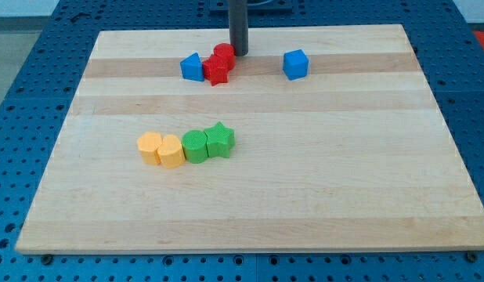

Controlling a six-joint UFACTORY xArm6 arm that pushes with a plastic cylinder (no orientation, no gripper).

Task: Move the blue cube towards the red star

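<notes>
Item: wooden board (250,196), pale, with light and darker bands of grain, lying on a blue perforated table (30,94). No brand, label or writing can be read on any surface.

Landmark: red star (217,70), near the board's top edge, left of centre.

- Red block (225,54), shape unclear, perhaps a cylinder: touching the red star at its upper right.
- Blue block (193,67), wedge- or triangle-like: touching the red star on its left.
- My tip (240,52): the lower end of a dark rod coming down from the view's top, just to the upper right of the red star and right against the red block. There is no claw on this arm, so no open or closed state applies.
- Blue cube (295,64): to the right of the red star, well apart, at about the same height in the view. Bare board lies between the two; the tip and the red block stand slightly above that line.
- Green star (220,139): below the red star, well apart, at the right end of a row of four touching blocks.
- Green block (196,146), rounded: next in the row to the left.
- Two yellow-orange blocks (171,151) (150,147), rounded: the row's left end, below and left of the red star.
</notes>
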